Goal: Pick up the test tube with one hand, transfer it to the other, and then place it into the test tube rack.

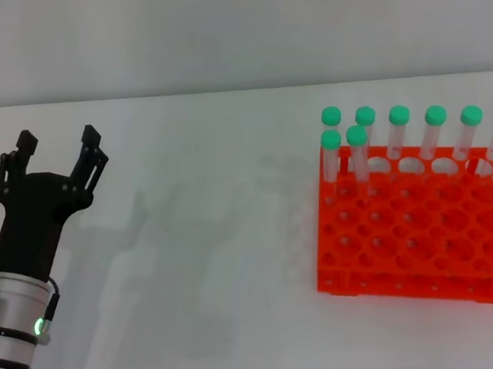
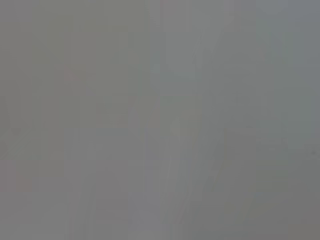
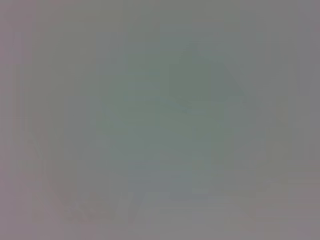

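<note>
In the head view my left gripper (image 1: 58, 143), black and clawed on a white ringed arm with a green light, is open and empty above the white table (image 1: 211, 267) at the left. The orange test tube rack (image 1: 414, 228) stands at the right. Several green-capped clear test tubes (image 1: 397, 133) stand upright in its far rows. No loose tube shows on the table. My right gripper, the one with the white label, is out of view. Both wrist views show only a grey blur.
The rack's near rows of holes (image 1: 412, 251) hold nothing. A pale wall (image 1: 230, 27) rises behind the table's far edge.
</note>
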`<state>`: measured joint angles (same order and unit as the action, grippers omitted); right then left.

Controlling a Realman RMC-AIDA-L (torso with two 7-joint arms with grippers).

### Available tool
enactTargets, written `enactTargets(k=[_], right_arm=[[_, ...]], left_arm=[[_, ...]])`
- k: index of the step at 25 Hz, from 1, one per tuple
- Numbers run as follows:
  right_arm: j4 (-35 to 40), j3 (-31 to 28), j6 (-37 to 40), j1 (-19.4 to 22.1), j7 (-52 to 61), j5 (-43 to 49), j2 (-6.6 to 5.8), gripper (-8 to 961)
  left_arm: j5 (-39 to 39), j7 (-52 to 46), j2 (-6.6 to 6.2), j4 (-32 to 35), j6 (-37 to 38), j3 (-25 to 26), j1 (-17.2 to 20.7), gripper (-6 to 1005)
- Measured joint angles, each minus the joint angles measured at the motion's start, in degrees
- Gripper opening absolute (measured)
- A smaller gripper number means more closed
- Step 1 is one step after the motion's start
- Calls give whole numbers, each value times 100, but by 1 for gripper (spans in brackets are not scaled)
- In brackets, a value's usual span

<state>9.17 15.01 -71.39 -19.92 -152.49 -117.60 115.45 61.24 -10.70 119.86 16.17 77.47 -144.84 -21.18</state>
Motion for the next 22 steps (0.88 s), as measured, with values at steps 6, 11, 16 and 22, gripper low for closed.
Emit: enactTargets(k=[6,11,16,22], right_arm=[[-5,-6,174,-26,22,-8,-4,872],[-11,-8,235,-42,7,-8,5,872],[-19,-12,241,-59,6,-8,8,872],[-21,-21,235,-95,-55,-8,14,872]], left_arm=[[252,-236,11,2,-324,0,-3,881],[287,-271,12,40,-537,0,-71,881],[306,-272,12,40,-550,0,-136,882],[570,-274,9,2,-658,0,-264,882]])
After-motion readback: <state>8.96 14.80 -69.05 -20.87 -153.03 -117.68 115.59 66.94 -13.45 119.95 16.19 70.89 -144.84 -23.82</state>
